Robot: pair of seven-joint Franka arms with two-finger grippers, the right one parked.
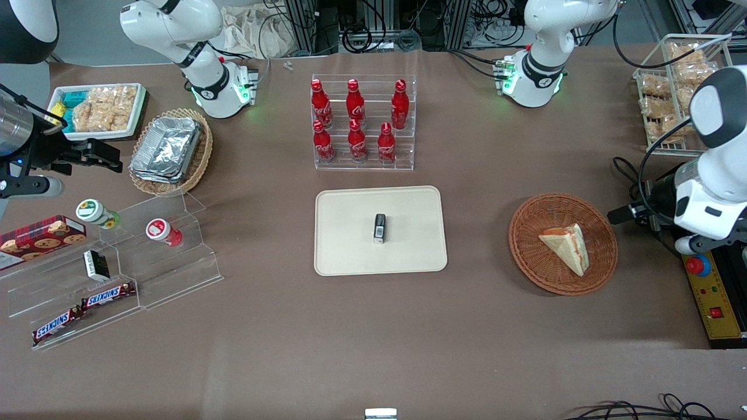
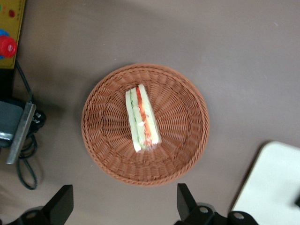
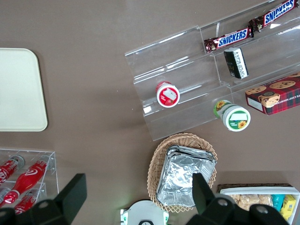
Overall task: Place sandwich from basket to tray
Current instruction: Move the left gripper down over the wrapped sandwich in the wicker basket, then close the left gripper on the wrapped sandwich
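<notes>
The sandwich point(image 1: 566, 248), a pale bread wedge with red and green filling, lies in the round reddish-brown basket point(image 1: 525, 233) toward the working arm's end of the table. In the left wrist view the sandwich point(image 2: 142, 119) sits near the middle of the basket point(image 2: 103, 140), filling edge up. My gripper point(image 2: 124, 206) hovers high above the table beside the basket's rim, open, with nothing between its fingers point(image 2: 185, 200). In the front view the gripper point(image 1: 621, 214) hangs just off the basket's edge. The cream tray point(image 1: 350, 233) lies mid-table with a small black item point(image 1: 379, 227) on it, and one tray corner point(image 2: 276, 187) shows from the wrist.
A clear rack of red cola bottles point(image 1: 362, 122) stands farther from the front camera than the tray. A yellow control box point(image 1: 709, 297) and cables lie beside the basket. Toward the parked arm's end are a tan basket of foil containers point(image 1: 169, 151) and acrylic snack shelves point(image 1: 117, 274).
</notes>
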